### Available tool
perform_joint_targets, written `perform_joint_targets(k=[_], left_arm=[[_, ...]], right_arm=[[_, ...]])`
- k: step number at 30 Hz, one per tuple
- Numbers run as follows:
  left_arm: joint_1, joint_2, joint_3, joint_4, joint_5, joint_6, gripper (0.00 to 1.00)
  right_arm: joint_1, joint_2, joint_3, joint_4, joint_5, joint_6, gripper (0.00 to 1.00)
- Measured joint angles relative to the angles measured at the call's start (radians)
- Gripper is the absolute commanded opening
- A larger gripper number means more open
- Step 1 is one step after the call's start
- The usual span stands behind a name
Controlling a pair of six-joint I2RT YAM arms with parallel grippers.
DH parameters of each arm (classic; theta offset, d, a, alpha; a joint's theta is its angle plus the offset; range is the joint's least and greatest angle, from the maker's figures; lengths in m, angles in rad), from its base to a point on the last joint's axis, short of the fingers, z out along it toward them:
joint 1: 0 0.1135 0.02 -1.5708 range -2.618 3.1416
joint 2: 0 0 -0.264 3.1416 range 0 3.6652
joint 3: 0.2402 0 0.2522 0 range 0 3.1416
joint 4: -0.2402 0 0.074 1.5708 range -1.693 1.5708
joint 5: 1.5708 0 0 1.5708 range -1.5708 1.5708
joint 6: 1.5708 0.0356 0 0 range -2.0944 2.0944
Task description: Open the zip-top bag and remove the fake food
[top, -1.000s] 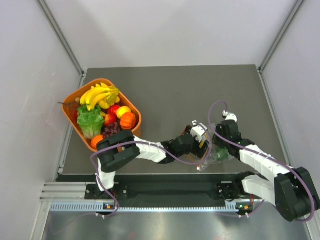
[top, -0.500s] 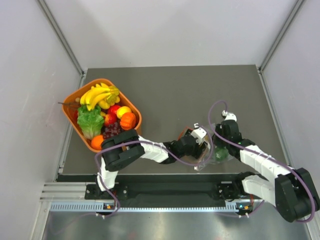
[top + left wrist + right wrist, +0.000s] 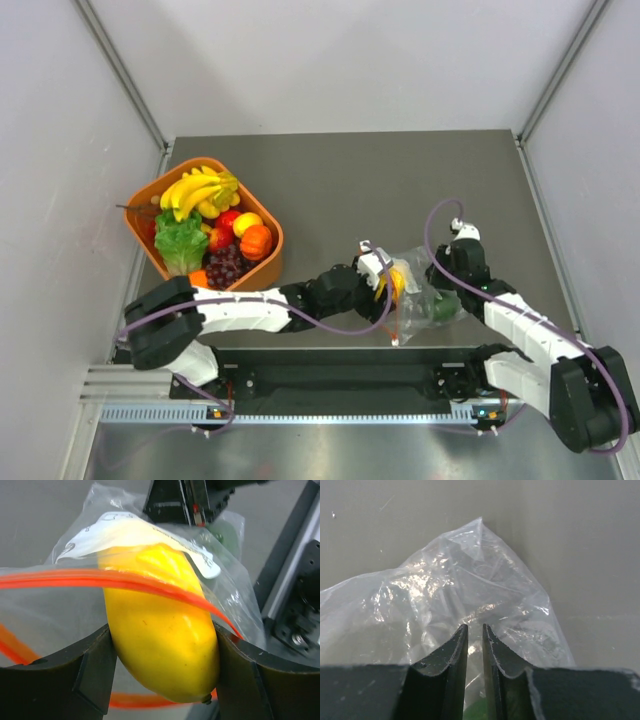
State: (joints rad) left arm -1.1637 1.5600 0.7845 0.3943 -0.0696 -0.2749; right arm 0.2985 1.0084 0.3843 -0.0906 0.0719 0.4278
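Swung wider since the earlier frame, the left arm reaches the zip-top bag (image 3: 415, 305), crinkly clear film with a thin orange-red strip, held between both grippers. At the bag's mouth the left gripper (image 3: 162, 652) clasps a smooth, rounded yellow fruit (image 3: 160, 620), jaws wide. The right gripper (image 3: 474, 632) pinches the bag's far end, nearly closed.

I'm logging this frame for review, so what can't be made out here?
Top view: left gripper fingertips, hidden behind yellow fruit and zip-top bag.
Left wrist view: other bag contents, blocked by the yellow fruit.
Right wrist view: green piece, cut off by bottom edge and right gripper fingers.
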Motion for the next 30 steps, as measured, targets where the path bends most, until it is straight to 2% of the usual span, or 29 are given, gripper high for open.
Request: perform_joint_targets(k=[8,16,22,26,30], left_arm=[[0.000,-0.252,-0.100,-0.240,0.018,-0.064,0.16],[0.000,-0.586,-0.109,-0.561,-0.069,-0.129,0.16],[0.000,-0.785,-0.058,-0.775,-0.280,-0.155,0.17],[0.000,-0.819,0.051,-0.877,-0.452,-0.153,0.16],[0.009,-0.813,0.153,-0.900,-0.591,-0.110,0.16]], right_arm=[[-0.048,-0.021,-0.018,0.020,-0.050,-0.001,0.17],[-0.084,-0.045,-0.045,0.044,-0.107,-0.002,0.15],[-0.107,-0.050,-0.051,0.045,-0.145,-0.008,0.15],[-0.124,-0.053,-0.051,0.053,-0.170,-0.009,0.15],[-0.140,-0.053,-0.057,0.068,-0.193,-0.010,0.15]])
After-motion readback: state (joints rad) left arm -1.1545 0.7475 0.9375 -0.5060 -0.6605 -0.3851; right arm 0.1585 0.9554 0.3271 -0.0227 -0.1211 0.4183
